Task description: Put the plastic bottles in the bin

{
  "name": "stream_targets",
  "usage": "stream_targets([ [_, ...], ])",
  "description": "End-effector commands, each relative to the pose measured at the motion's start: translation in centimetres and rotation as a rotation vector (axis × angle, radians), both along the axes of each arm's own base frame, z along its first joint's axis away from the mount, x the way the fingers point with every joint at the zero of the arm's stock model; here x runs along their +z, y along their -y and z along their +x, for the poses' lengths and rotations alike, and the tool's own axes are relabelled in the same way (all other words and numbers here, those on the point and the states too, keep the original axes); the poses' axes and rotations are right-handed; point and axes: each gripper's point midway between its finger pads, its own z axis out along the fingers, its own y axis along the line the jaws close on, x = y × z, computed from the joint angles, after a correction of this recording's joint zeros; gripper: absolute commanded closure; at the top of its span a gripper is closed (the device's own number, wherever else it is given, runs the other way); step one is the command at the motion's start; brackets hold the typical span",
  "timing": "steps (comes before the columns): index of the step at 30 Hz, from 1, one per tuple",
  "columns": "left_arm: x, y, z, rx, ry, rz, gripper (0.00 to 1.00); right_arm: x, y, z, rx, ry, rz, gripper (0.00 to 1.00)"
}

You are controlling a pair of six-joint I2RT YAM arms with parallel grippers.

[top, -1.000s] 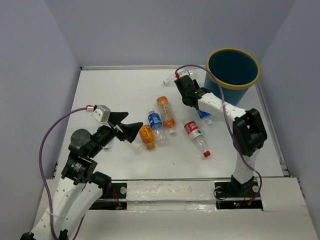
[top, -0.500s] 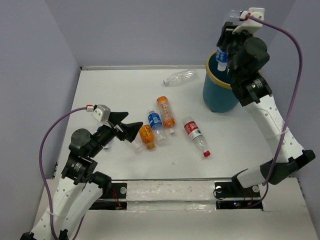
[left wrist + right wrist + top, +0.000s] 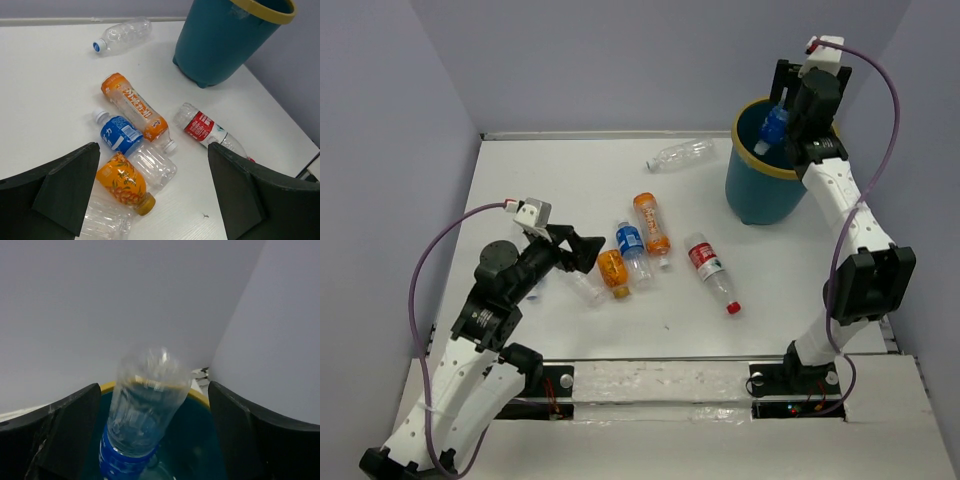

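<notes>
Now the clear bottle with a blue label [image 3: 142,415] is right over the mouth of the bin [image 3: 760,195], pointing down into it; it looks blurry, so I think it is dropping in. The right gripper [image 3: 153,385] is above the yellow rim [image 3: 265,12] with its jaws wide apart; the bottle is between them but touches neither side, so nothing is held. To do this bit well, the hand should wait over the middle of the bin with the jaws wide until the bottle is gone; then it should lift straight up, so it does not bump the rim or tip the bin. On the table [image 3: 520,180] more bottles lie on their sides, not in the bin yet: a long orange bottle [image 3: 134,106], a short orange bottle [image 3: 122,182], a blue bottle [image 3: 119,134], a red-label bottle [image 3: 202,125] and a plain clear bottle [image 3: 122,36] nearer the back. The left gripper [image 3: 585,252] hovers by that pile, jaws wide too, holding nothing.
</notes>
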Motion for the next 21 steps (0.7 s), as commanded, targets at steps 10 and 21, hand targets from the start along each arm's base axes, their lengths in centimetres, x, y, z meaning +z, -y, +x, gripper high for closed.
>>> stream_targets([
  [10,0.9,-0.6,1.3,0.052,-0.004,-0.003,0.01,-6.9,-22.3,-14.0,0.654,-0.247,0.038,0.20],
  [21,0.0,-0.6,2.2,0.051,-0.045,0.000,0.01,-26.8,-22.2,-21.6,0.641,-0.766,0.106,0.04],
])
